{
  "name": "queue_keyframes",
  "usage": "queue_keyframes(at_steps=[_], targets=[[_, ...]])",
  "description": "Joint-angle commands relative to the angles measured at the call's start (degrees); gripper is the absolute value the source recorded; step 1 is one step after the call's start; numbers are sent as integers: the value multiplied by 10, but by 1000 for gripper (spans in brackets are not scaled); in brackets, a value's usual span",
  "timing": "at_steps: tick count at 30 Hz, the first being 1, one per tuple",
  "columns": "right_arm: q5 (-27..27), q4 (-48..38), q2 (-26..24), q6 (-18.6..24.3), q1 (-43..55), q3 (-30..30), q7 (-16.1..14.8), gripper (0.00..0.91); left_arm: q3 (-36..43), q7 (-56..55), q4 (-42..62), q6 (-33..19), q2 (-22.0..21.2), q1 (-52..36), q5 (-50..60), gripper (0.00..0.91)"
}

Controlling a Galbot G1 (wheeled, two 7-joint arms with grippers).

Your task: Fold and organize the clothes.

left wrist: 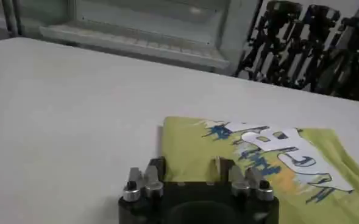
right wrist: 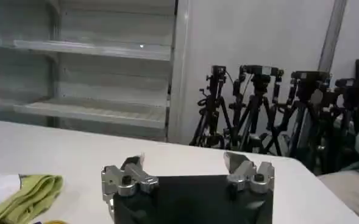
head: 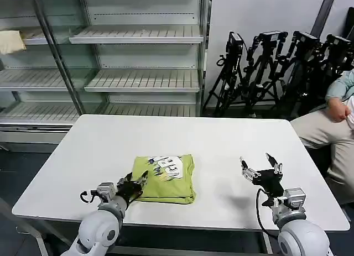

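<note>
The clothes are one lime-green shirt (head: 165, 178) with a white and blue print, folded into a neat square on the white table (head: 221, 140). My left gripper (head: 138, 181) is open at the fold's near left corner. In the left wrist view the shirt (left wrist: 258, 158) lies flat, and the left gripper (left wrist: 188, 165) has its fingers spread over the shirt's near edge, with green fabric between them. My right gripper (head: 260, 166) hovers open over bare table to the shirt's right, holding nothing. In the right wrist view the right gripper (right wrist: 182, 161) faces away from the shirt (right wrist: 27, 195).
A metal shelf rack (head: 138, 79) stands behind the table, with a pale cream cloth (head: 11, 41) on one shelf. Black tripods (head: 265, 68) line the back wall. A seated person (head: 332, 118) is beyond the table's right edge. Bare tabletop surrounds the shirt.
</note>
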Motion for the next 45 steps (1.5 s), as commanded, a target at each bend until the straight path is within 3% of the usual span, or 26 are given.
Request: queue_keyframes(at_steps=[1,11,16,19,21,23,24,25,27,32,35,37,40,45], targets=[[-3,1,-1,0,-3,-1,-1,907,4,2,4,2,-7,-4,-8,20],[-3,7,-4,0,-5,3,0,907,4,9,14,1,-9,-10,11,10],[-3,8,0,-1,-1,-1,-2,907,-31,32,8,1,32,-9,35,10],[-3,9,3,0,2,-3,-4,907,-97,58,19,1,77,-6,45,10],[-3,9,5,1,6,-4,-4,907,-157,95,30,1,147,4,47,10],[-2,9,7,1,8,-6,-5,907,-206,142,40,1,188,13,55,10],[-2,5,10,3,12,-10,-5,907,-252,172,57,1,247,25,73,10],[-2,4,10,3,13,-11,-5,907,-272,180,68,1,260,27,76,10],[-2,2,13,6,17,-15,-6,907,-354,220,94,0,334,49,75,10],[-2,0,14,8,19,-18,-6,907,-449,276,73,1,397,89,74,10],[-2,1,13,9,17,-15,-6,907,-439,271,-8,2,392,101,67,10],[-2,2,12,9,14,-12,-6,907,-388,258,-67,2,367,91,63,10],[-2,5,10,8,7,-5,-6,907,-277,227,-172,3,297,99,94,10],[-3,5,8,5,5,1,-5,907,-39,222,-228,2,179,98,239,10]])
